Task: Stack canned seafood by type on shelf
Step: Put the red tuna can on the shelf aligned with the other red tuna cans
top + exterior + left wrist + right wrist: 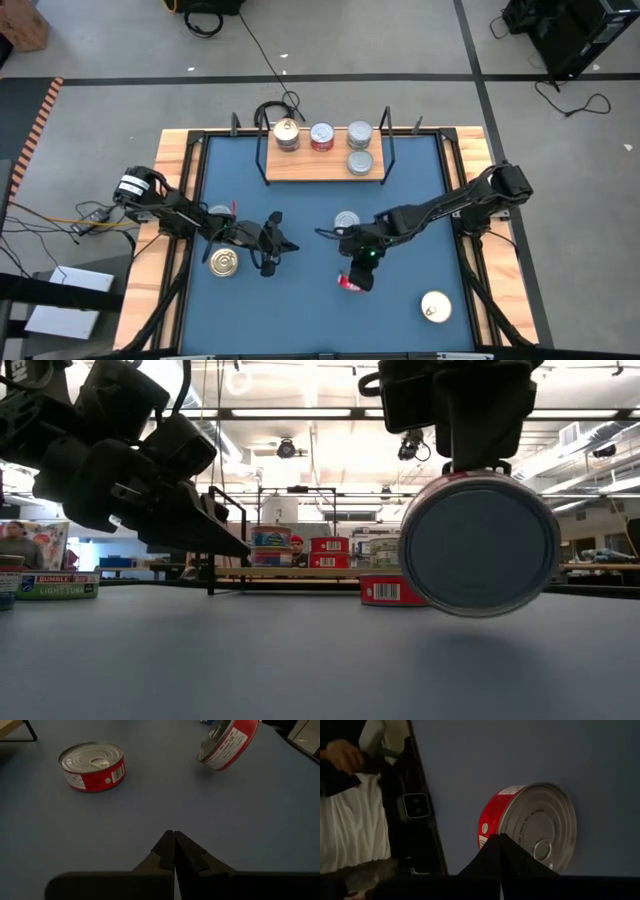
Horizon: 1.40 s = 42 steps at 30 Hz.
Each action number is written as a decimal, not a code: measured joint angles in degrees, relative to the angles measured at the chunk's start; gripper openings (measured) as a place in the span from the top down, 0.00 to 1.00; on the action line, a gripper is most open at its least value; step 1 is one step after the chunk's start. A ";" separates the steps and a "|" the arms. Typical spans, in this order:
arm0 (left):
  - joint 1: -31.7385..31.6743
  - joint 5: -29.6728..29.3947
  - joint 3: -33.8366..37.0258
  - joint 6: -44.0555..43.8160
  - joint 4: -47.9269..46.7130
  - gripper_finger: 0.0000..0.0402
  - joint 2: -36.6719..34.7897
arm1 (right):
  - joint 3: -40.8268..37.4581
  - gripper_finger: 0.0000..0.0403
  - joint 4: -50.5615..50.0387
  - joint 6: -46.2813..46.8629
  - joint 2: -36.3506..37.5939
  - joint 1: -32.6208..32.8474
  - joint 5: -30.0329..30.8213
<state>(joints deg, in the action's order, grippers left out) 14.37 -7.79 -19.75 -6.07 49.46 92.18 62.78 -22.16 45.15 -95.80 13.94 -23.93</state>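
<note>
My right gripper (356, 272) is shut on a red-sided, silver-lidded tin (353, 283) above the table's near middle. The tin also shows in the low view (480, 545) and the left wrist view (227, 742). My left gripper (276, 245) is shut and empty, just left of it, above the table. A second red-sided tin (92, 765) stands on its base on the table (346, 220). The shelf (300, 165) at the far middle bears a gold-lidded tin (287, 133), a red tin (321, 136) and two silver tins (359, 133) (359, 162). My right gripper holds the red-sided tin at its rim (492, 832), on the upper edge of the tin, with the fingers coming from above and pointing down. The fingers themselves hide the exact place of contact. The tin hangs below them on edge, its flat faces upright, clear of the table.
A gold-lidded tin (224, 263) stands near the left arm, another tin (218, 214) lies half hidden behind that arm, and a pale-lidded tin (435, 307) stands at the near right. The table's wooden rim (170, 180) runs around the blue top. A person (350, 810) shows beyond the near edge.
</note>
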 joint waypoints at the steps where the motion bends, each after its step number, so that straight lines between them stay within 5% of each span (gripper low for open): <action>1: 0.00 0.02 -0.02 -0.01 0.08 0.99 -0.01 | 0.00 1.00 0.15 -0.37 0.02 -0.03 0.04; 14: 0.00 0.41 0.00 -0.22 -0.09 0.99 0.00 | 0.11 1.00 -2.35 -0.82 -1.41 -1.06 -1.43; 28: 0.02 0.39 0.04 -0.20 -0.09 0.99 0.00 | 0.16 0.97 -7.53 -8.45 0.54 -3.11 3.41; 35: 0.00 0.39 0.04 -0.15 0.08 0.99 0.00 | 0.02 0.88 -9.01 -11.96 1.74 -3.37 8.88; 42: 0.00 0.39 0.04 0.00 0.08 0.99 0.00 | 4.53 0.70 -15.79 -13.45 2.32 -2.99 16.76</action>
<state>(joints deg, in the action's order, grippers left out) 14.37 -7.40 -19.70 -6.07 49.54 92.18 67.31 -37.95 31.70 -93.48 10.94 -7.17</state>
